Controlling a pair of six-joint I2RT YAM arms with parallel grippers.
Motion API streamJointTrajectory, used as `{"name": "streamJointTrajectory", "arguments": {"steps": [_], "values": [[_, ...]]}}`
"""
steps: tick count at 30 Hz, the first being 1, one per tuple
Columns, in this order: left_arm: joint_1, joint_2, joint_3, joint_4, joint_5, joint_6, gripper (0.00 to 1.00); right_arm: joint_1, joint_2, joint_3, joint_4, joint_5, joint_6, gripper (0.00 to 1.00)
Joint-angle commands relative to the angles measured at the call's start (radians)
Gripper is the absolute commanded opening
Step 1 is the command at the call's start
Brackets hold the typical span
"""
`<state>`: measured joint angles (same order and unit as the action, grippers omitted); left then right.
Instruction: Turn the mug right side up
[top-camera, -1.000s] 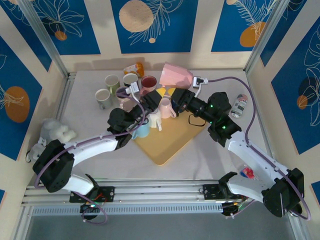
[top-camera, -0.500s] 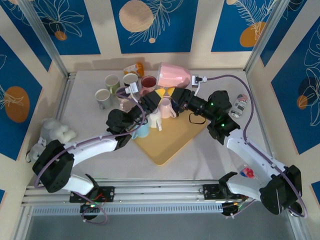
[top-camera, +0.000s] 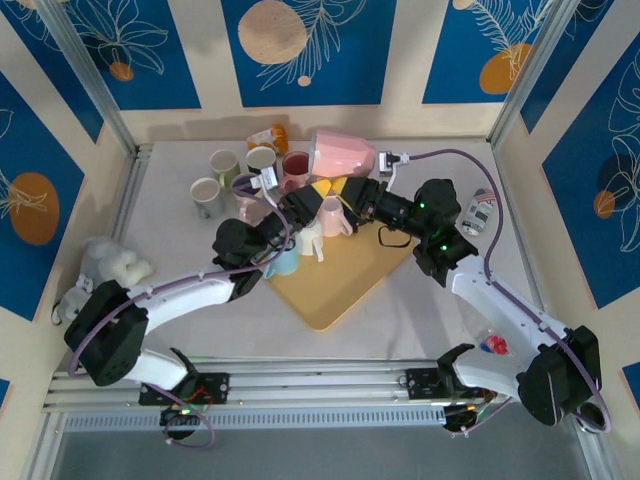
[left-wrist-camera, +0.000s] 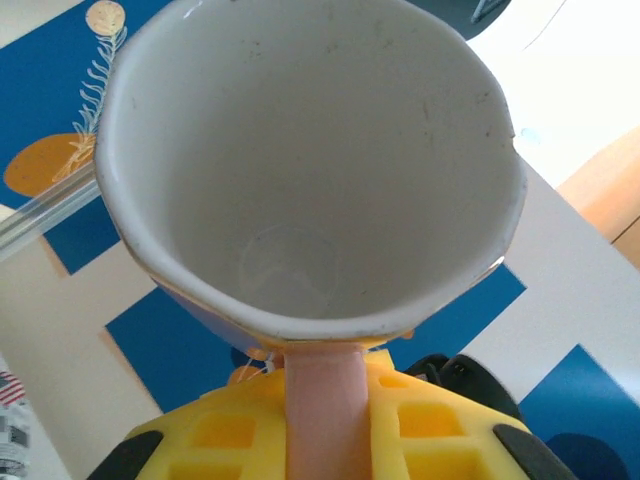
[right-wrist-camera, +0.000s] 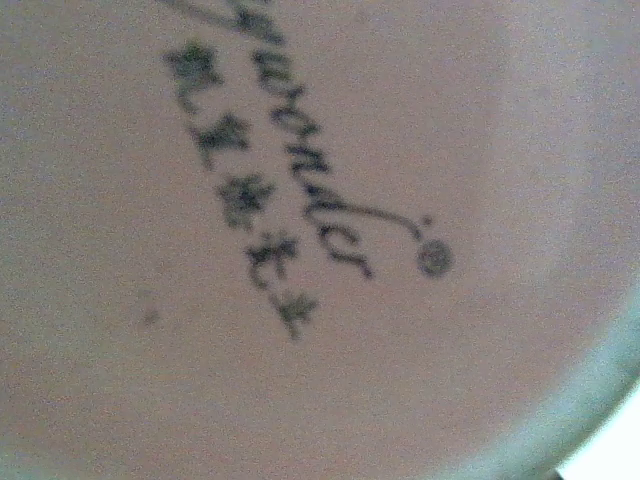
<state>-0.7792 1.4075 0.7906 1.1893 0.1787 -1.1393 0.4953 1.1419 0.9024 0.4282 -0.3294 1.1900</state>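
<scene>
The pink mug (top-camera: 345, 153) hangs on its side above the back of the table, with both grippers meeting beneath it. In the left wrist view its white inside (left-wrist-camera: 300, 150) faces the camera. Its pink handle (left-wrist-camera: 322, 420) is pinched between the yellow fingers of my left gripper (left-wrist-camera: 322, 390), which is shut on it. From above, the left gripper (top-camera: 320, 190) sits under the mug's left side and the right gripper (top-camera: 352, 188) under its right side. In the right wrist view the mug's pink surface with dark lettering (right-wrist-camera: 300, 250) hides that gripper's fingers.
A tan tray (top-camera: 340, 285) lies below with a small pink mug (top-camera: 333, 215), a white one (top-camera: 310, 238) and a light blue one (top-camera: 283, 262). Several mugs (top-camera: 223, 163) stand at the back left. A can (top-camera: 482, 210) lies right and a plush toy (top-camera: 115, 262) left.
The pink mug has shifted a little to the left and tilted further over. The right arm's wrist has followed it. The left arm has hardly moved.
</scene>
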Motion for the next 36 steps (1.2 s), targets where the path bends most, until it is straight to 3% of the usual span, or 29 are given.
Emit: {"name": "streamJointTrajectory", "arguments": {"steps": [1, 5, 10, 21, 29, 36], "values": [[-0.017, -0.104, 0.012, 0.022, 0.053, 0.092, 0.0, 0.004, -0.027, 0.039, -0.101, 0.041, -0.103, 0.14], [-0.014, -0.189, 0.042, -0.188, 0.066, 0.238, 0.0, 0.008, -0.06, 0.034, -0.157, 0.072, -0.188, 0.44], [-0.005, -0.309, 0.087, -0.436, 0.038, 0.418, 0.0, 0.004, -0.097, 0.018, -0.231, 0.088, -0.273, 0.58], [0.037, -0.487, 0.208, -1.034, -0.115, 0.736, 0.0, 0.002, -0.227, -0.014, -0.564, 0.248, -0.49, 0.6], [0.046, -0.583, 0.269, -1.377, -0.373, 0.911, 0.0, 0.0, -0.187, 0.07, -0.698, 0.262, -0.592, 0.61], [0.05, -0.627, 0.335, -1.601, -0.563, 1.001, 0.0, 0.002, -0.163, 0.087, -0.722, 0.258, -0.58, 0.6]]}}
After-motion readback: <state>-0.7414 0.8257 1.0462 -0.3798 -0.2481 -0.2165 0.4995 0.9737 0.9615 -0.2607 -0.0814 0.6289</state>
